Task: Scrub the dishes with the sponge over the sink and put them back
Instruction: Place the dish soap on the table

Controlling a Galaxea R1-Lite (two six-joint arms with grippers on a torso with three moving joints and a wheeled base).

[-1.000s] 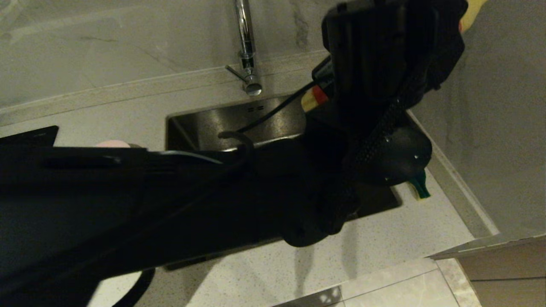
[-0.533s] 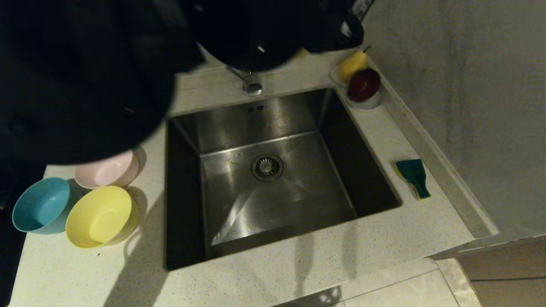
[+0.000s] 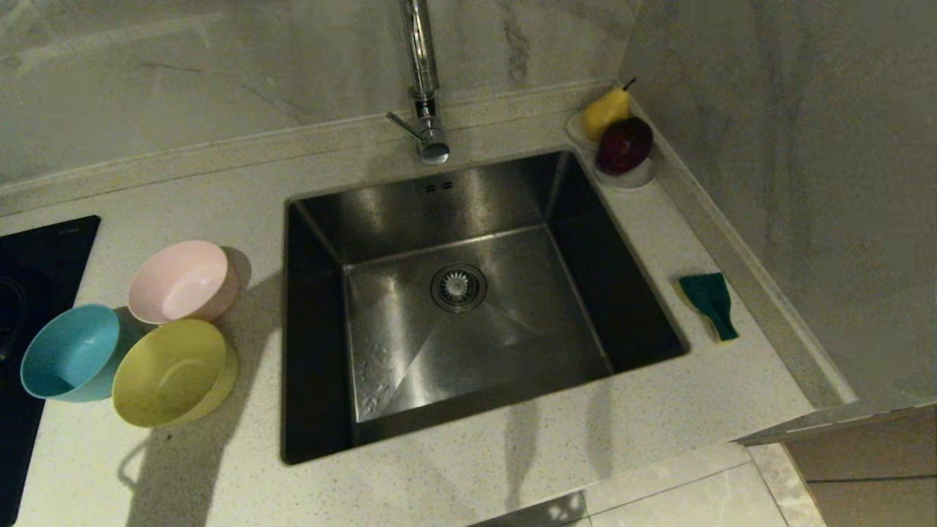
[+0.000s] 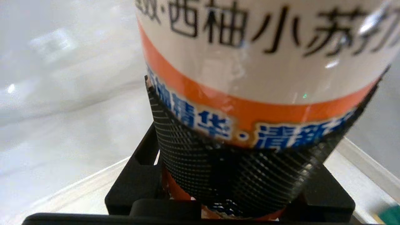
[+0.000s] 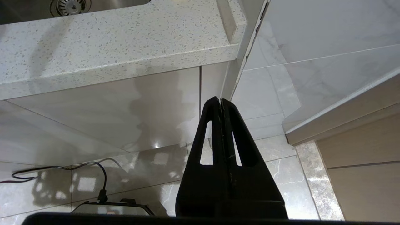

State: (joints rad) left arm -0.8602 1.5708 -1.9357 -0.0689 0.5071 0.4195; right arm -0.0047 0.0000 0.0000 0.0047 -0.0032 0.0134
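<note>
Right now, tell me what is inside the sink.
The sink holds only its round drain strainer in the middle of the floor, plus some wet streaks. No bowl or sponge is in it. The foot of the near wall is hidden below the counter edge.

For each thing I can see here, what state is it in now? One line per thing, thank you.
Pink bowl: upright, empty, on the counter.
Blue bowl: tilted, empty.
Yellow bowl: tilted, empty.
Sponge: flat on the counter, green face up, untouched.
Sink: empty, drain strainer in place.
Tap: no water running.
Left end effector: gripping a labelled bottle.
Right end effector: shut, empty, parked in front of the counter.
</note>
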